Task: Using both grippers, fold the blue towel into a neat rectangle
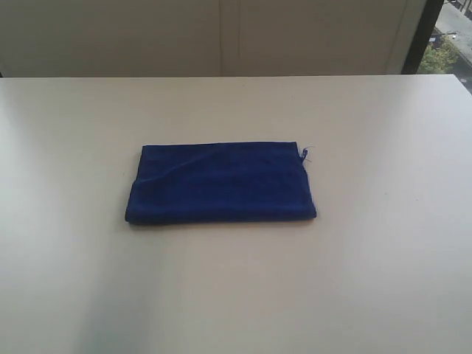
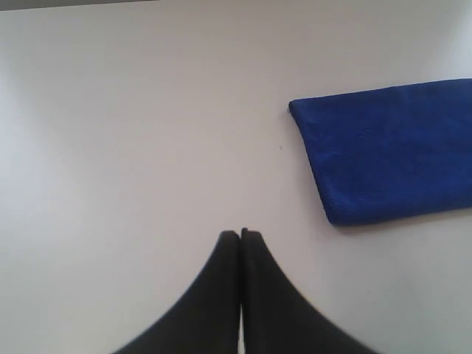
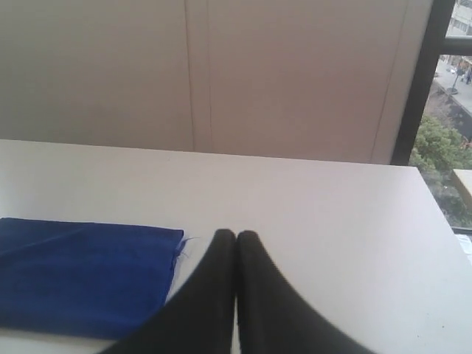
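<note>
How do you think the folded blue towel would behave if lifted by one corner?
The blue towel looks soft and plush, so it would probably droop and unfold. Lying flat in layers, it likely slides rather than rolls when pushed.

A towel (image 1: 221, 184) is showing solid royal blue against the pale off-white table (image 1: 383, 280), while the left pincer (image 2: 240, 234) and right pincer (image 3: 236, 234) are appearing plain black.
</note>
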You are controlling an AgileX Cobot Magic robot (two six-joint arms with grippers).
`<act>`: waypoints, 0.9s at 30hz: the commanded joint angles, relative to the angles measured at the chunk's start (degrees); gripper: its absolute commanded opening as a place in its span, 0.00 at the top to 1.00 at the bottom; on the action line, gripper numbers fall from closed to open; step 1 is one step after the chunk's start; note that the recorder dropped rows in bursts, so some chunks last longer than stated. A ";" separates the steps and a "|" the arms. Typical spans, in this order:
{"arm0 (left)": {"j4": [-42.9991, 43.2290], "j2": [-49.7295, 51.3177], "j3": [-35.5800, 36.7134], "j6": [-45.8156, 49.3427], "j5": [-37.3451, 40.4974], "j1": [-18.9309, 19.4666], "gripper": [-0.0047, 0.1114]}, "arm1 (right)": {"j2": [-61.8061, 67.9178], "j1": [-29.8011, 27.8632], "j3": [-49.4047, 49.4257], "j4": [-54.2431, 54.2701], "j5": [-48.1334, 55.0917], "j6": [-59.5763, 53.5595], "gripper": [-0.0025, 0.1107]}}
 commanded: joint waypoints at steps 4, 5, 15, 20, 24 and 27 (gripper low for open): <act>-0.46 -0.09 0.19 0.14 0.45 0.20 0.96 | -9.02 -6.87 8.92 -0.43 -0.79 -0.75 0.98; -0.46 -0.09 0.19 0.14 0.45 0.20 0.96 | -10.47 -7.90 10.29 -0.43 -0.79 -0.75 0.98; -0.46 -0.20 0.19 0.14 0.48 0.20 0.96 | -15.95 -11.82 22.21 -0.84 -0.94 -0.75 0.98; -0.46 -0.33 0.19 0.14 0.48 0.20 0.96 | -15.95 -11.82 25.50 -0.84 -2.81 -0.75 0.98; -0.46 -0.33 0.19 0.14 0.48 0.20 0.96 | -15.95 -11.82 26.78 -0.84 -3.79 -0.75 0.98; -0.46 -0.33 0.19 0.14 0.48 0.20 0.96 | -15.95 -11.82 26.78 -0.84 -4.48 -0.64 0.98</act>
